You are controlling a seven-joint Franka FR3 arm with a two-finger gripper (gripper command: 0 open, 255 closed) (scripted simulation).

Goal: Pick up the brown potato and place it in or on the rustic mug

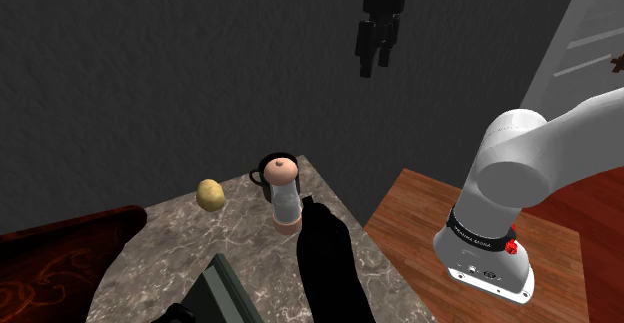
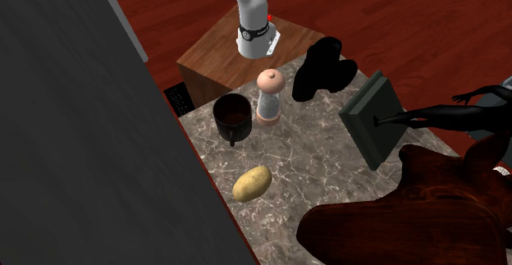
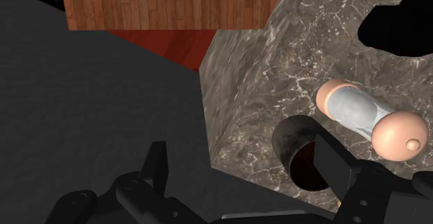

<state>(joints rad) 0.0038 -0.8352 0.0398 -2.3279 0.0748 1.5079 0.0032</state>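
Note:
A yellow-brown potato [image 1: 209,194] [image 2: 252,183] lies on the marble table [image 1: 180,241] [image 2: 328,181] close to the dark wall. The mug [image 1: 262,176] [image 2: 232,114] [image 3: 302,153] is dark and upright with a reddish-brown inside, and it stands a short way from the potato, right beside a pale grinder [image 1: 283,193] [image 2: 269,97] [image 3: 368,115]. My black gripper [image 1: 374,63] [image 3: 246,164] hangs open high above the table, over the table's edge by the mug, with nothing between its fingers.
A black blob-shaped object [image 1: 325,261] [image 2: 324,68] stands next to the grinder. A dark green box [image 1: 225,291] [image 2: 373,120], a black figurine [image 2: 443,117] and a dark red mass [image 1: 60,251] [image 2: 394,222] crowd the table's other end. The wooden stand [image 1: 440,231] [image 2: 221,54] adjoins the table.

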